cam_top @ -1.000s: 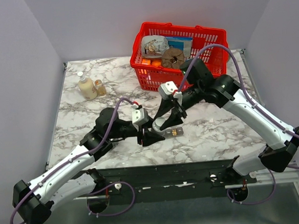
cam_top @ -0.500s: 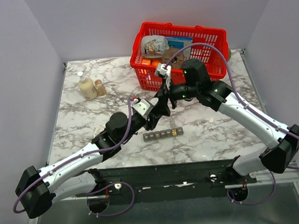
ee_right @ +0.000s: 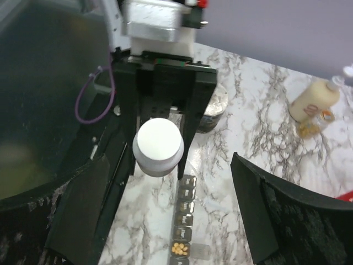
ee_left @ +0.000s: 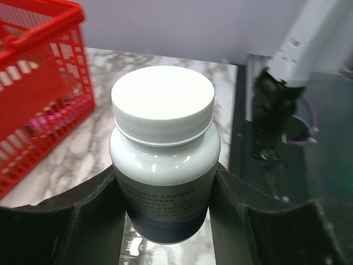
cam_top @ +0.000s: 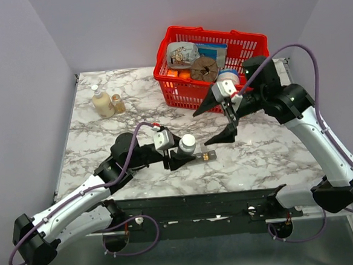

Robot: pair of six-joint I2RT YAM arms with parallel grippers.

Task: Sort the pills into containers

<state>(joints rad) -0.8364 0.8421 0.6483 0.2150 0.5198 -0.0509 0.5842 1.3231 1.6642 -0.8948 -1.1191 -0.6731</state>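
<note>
One white-capped grey plastic pill bottle (ee_left: 162,160), upright, clenched in left hand (cam_top: 181,156) over left end of dark grey plastic compartment strip (ee_right: 183,221), close to table's (cam_top: 269,156) near edge. Right hand (cam_top: 202,129) spread, empty, between strip and red plastic basket (cam_top: 180,93). Open marble right of strip.

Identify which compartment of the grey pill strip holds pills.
The lid-open compartment near the strip's right end: yellow pills inside; the others look shut.
</note>
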